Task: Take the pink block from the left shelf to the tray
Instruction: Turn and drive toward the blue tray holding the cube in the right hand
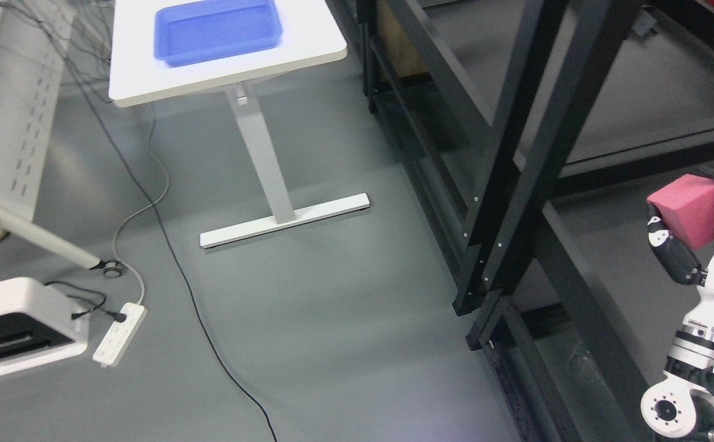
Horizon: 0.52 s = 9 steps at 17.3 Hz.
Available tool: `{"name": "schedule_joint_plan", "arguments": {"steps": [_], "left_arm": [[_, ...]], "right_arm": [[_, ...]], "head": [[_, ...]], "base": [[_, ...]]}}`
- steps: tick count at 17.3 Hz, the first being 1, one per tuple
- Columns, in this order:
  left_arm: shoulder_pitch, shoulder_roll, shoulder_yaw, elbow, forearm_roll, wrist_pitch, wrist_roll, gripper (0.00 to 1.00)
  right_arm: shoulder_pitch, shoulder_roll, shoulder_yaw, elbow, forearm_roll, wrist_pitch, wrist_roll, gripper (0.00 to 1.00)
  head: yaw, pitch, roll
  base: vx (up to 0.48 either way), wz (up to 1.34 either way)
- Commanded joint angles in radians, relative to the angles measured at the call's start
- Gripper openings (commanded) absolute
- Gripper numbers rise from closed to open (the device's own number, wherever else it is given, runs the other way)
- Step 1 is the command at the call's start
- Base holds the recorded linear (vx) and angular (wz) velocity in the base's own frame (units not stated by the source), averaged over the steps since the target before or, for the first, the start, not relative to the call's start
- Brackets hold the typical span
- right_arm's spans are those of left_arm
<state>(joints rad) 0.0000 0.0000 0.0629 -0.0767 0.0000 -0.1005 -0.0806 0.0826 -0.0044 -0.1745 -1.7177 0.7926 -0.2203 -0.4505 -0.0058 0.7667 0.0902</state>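
Observation:
A pink block (688, 207) is held at the right edge of the head view, in front of the black shelf frame (516, 184). My right hand (697, 230) is shut on it, with a black thumb on its left side and white fingers behind it. The arm rises from the lower right corner. A blue tray (218, 31) lies on the white table (148, 73) at the top left, far from the block. My left arm does not show.
The table stands on a white T-shaped foot (283, 221). Cables and a white power strip (120, 333) lie on the grey floor at left, beside a white device (13, 325) and a perforated white bench (7, 116). Open grey floor lies between table and shelf.

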Motion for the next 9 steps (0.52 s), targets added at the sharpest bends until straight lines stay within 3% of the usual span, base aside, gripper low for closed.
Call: {"name": "schedule_joint_plan", "arguments": {"steps": [1,9], "left_arm": [[0.009,0.017,0.000,0.000,-0.002,-0.001,0.001,1.00],[0.009,0.017,0.000,0.000,-0.002,-0.001,0.001,1.00]], "right_arm": [[0.011,-0.013,-0.017,-0.006,-0.013,-0.001,-0.001,0.00],[0.023,-0.013,-0.002,-0.006,-0.016,-0.002,0.003,0.00]], "head": [[0.0000,0.000,0.000],[0.0000,0.000,0.000]], "base": [[-0.100,0.66],[-0.115,0.68]]}}
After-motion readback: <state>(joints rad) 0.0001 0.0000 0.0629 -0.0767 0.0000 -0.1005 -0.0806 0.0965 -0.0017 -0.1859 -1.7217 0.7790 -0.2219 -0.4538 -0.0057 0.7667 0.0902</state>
